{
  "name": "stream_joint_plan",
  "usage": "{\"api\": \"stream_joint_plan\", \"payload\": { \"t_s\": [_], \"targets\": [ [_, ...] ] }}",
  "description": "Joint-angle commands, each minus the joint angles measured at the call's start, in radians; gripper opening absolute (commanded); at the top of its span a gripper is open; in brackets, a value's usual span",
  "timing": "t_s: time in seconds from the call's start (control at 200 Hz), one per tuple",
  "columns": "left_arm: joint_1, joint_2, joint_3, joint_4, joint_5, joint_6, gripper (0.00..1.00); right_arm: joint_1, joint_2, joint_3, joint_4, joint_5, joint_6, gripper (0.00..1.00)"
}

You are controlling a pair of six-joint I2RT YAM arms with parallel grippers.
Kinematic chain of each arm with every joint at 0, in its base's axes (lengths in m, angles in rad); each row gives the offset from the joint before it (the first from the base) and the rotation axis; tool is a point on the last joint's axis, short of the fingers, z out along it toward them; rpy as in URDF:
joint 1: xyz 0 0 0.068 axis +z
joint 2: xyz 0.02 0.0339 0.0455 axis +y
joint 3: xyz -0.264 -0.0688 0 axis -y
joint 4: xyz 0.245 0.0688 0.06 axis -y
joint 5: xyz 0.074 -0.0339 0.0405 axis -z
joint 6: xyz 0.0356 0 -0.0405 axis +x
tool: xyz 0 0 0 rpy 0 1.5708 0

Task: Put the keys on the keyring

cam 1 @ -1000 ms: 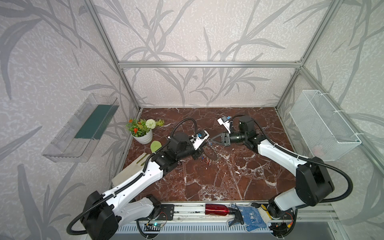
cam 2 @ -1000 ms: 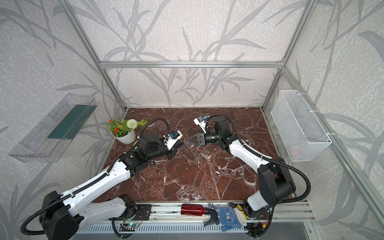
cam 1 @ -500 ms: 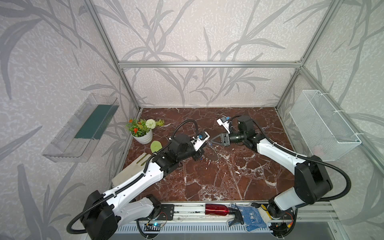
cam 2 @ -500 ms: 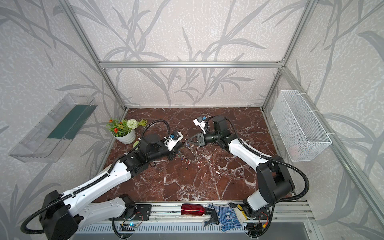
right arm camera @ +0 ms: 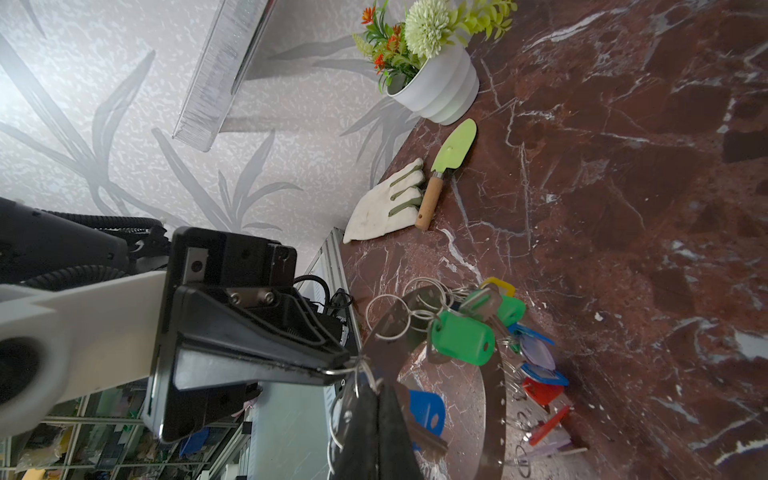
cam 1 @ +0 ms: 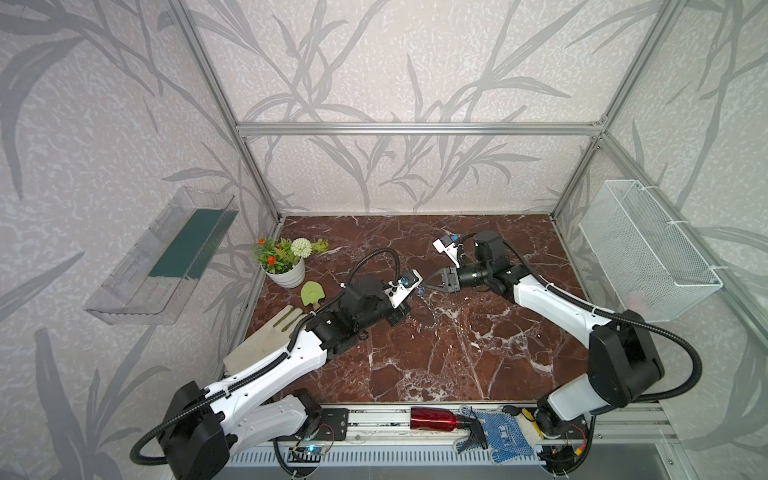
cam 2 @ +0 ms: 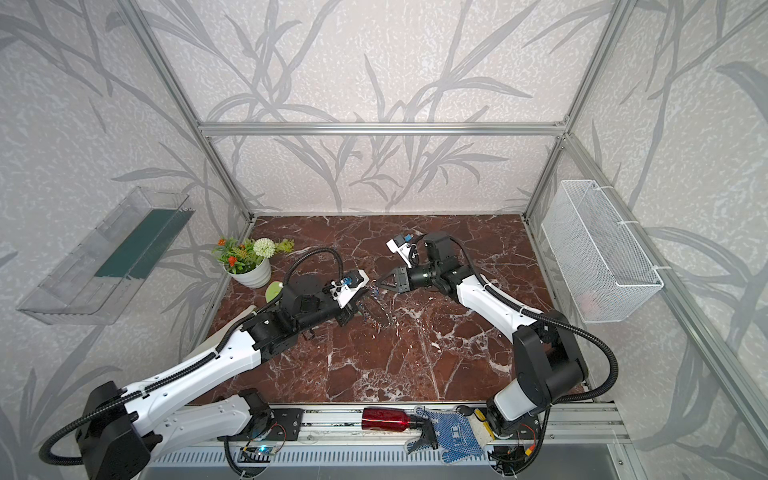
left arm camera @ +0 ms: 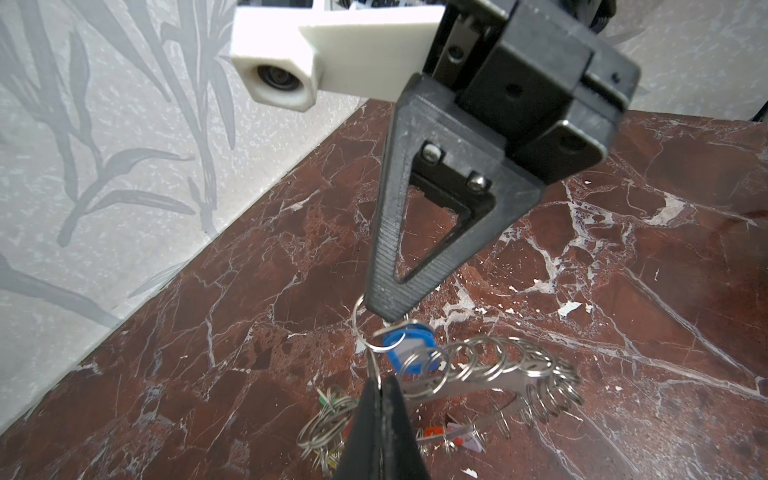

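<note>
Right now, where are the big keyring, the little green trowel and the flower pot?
keyring point(right arm camera: 493, 399), right wrist view, on its flat grey band.
green trowel point(right arm camera: 455, 145), right wrist view, on its blade.
flower pot point(right arm camera: 440, 89), right wrist view, on its white wall.

readable text: none | keys point(right arm camera: 461, 338): tag lettering unreadable

Blurred blue key point(left arm camera: 409, 351), keyring point(left arm camera: 478, 386) partly behind left claw point(left arm camera: 379, 390).

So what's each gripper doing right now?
Left gripper: closed, pinching a small silver ring.
Right gripper: closed, pinching the split ring of the blue key.
</note>
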Motion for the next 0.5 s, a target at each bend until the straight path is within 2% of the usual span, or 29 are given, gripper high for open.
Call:
{"api": "stream_joint_plan", "payload": {
  "t_s": [0.0,0.495],
  "targets": [
    [-0.031,-0.046,0.020,0.201,0.023,0.031,0.00,-0.001,0.015,0.012,-0.067,0.065,-0.021,0.00],
    [-0.059,-0.022,0.023,0.197,-0.020,0.006,0.00,-0.018,-0.023,-0.006,-0.039,0.056,0.006,0.00]
  ]
}}
